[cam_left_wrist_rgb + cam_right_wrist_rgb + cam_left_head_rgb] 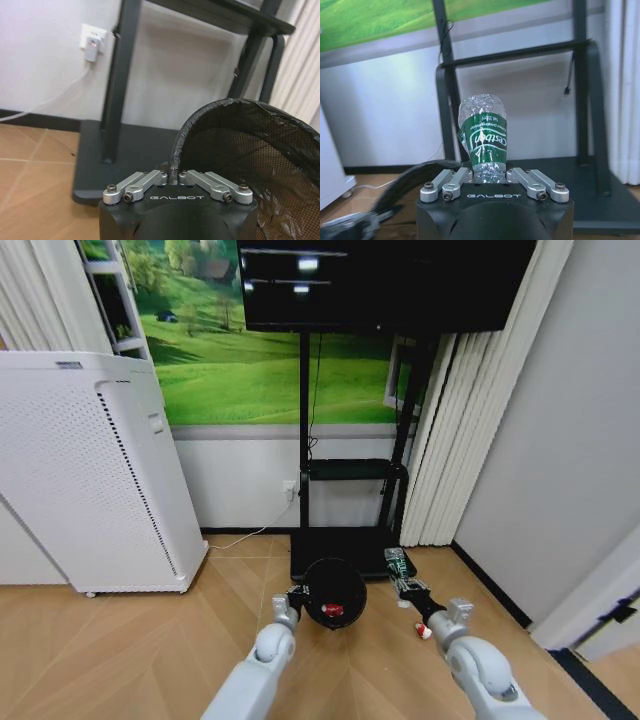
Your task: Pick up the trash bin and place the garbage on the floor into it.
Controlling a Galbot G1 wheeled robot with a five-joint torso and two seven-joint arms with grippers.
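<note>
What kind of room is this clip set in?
Likely a staged living room or demo room: a black screen on a black floor stand, a green meadow wall mural, a tall white perforated appliance and herringbone wood flooring.

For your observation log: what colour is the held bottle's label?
Green with white lettering, on the bottle; clearest in the right wrist view.

The trash bin runs off the right and lower edges of the left wrist view, so its far wall and base are cut off. The left gripper's fingertips hide behind the rim. The clear bottle's lower end is hidden between the right gripper's fingers. In the head view a red object inside the bin and a red-and-white piece on the floor are too small to identify.
</note>
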